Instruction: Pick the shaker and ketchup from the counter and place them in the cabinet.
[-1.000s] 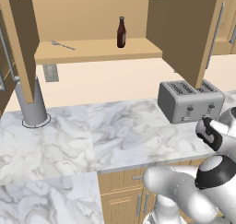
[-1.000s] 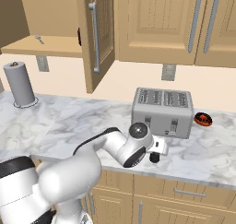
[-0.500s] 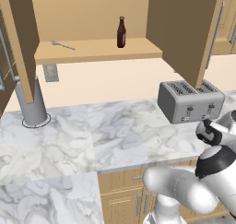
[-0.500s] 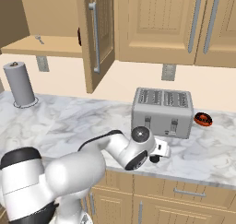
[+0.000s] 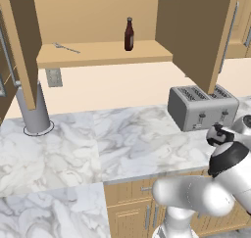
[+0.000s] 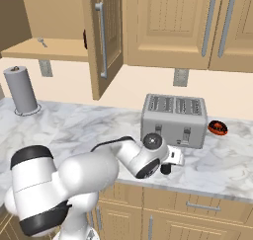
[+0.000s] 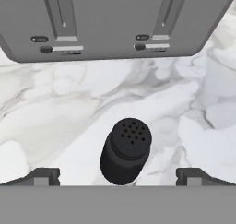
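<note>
Cabinet (image 5: 103, 53): hangs open at 12 o'clock in the left base view, doors swung wide, flat shelf bare apart from a bottle and a small metal utensil (image 5: 66, 47) at 10 o'clock of it.

Worktop (image 5: 122, 144): white marble, carries a grey cylinder (image 5: 32, 109) at 9 o'clock and the toaster (image 5: 201, 107) at 3 o'clock.

Arm: folded low over the front edge of the worktop; over the last second has sunk and stretched a little further towards 3 o'clock in the right base view, closing in on the front of the toaster.

Ketchup (image 5: 129, 34): already upright on the cabinet shelf, near its middle, so that half of the task looks done.

Hand (image 7: 118, 176): fingers spread as wide as before, clamped on nothing; now lined up low, one fingertip at 8 o'clock and one at 4 o'clock of the hand view.

Shaker (image 7: 126, 150): on the worktop just in front of the toaster, at 6 o'clock in the hand view, squarely between the two fingertips but touched by neither.

Shaker looks: small, squat, matt black, rounded top dotted with fine holes, upright, seen from above and slightly to one side.

Meaning: approach seems nearly complete; likely next, a small further advance and a squeeze on the body.
</note>
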You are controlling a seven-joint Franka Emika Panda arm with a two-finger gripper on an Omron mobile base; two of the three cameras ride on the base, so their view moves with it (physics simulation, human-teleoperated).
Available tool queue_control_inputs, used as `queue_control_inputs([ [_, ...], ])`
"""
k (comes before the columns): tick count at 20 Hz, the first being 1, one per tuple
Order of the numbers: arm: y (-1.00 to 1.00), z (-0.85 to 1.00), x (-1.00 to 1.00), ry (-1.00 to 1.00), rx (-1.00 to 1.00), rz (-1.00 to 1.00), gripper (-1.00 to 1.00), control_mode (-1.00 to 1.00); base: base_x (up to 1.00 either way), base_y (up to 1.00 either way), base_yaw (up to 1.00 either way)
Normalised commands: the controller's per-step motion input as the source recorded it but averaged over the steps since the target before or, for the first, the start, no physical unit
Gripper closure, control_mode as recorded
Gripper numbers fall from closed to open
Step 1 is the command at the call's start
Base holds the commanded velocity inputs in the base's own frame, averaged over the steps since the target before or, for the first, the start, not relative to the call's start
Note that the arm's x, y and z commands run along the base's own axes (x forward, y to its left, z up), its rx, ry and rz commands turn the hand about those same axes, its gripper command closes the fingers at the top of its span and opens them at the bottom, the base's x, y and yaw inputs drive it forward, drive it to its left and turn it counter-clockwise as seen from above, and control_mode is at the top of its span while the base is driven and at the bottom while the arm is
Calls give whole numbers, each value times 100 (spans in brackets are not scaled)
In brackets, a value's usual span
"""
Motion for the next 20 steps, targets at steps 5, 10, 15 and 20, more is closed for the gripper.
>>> queue_control_inputs([
  [5, 0, -7, 14, 0, 0, 0, -100, -100, 0, 0, 0],
  [10, -4, -9, 3, 0, 0, 0, -100, -100, 0, 0, 0],
  [15, -14, -1, 7, 0, 0, 0, -100, -100, 0, 0, 0],
  [20, -14, 0, 12, 0, 0, 0, -100, -100, 0, 0, 0],
])
